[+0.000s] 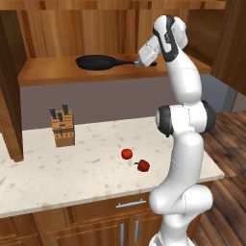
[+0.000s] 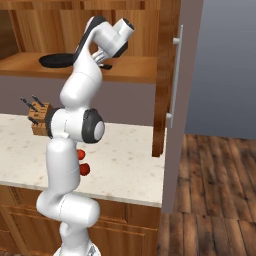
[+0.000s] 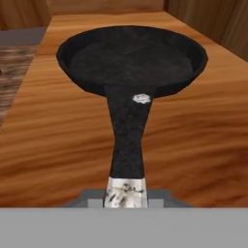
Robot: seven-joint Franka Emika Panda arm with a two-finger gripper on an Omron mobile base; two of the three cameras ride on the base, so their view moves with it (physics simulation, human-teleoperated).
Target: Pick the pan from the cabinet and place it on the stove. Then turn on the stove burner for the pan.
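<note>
The black pan [image 1: 96, 62] [image 2: 57, 61] [image 3: 131, 60] lies flat on the wooden shelf of the open cabinet [image 1: 48, 74] [image 2: 135, 70]. Its long handle points right, toward my hand. My gripper [image 1: 139, 62] [image 2: 105, 65] [image 3: 125, 198] is partway along the handle. In the hand view the jaws close tightly on both sides of the silvery part of the handle. The pan still rests on the shelf. The stove is out of view.
On the pale stone counter [image 1: 72, 178] below stand a knife block [image 1: 63, 127] [image 2: 40, 117], a tomato [image 1: 127, 153] and a red pepper [image 1: 142, 166]. The cabinet's open doors [image 1: 9, 96] [image 2: 170, 75] stick out on both sides of the shelf.
</note>
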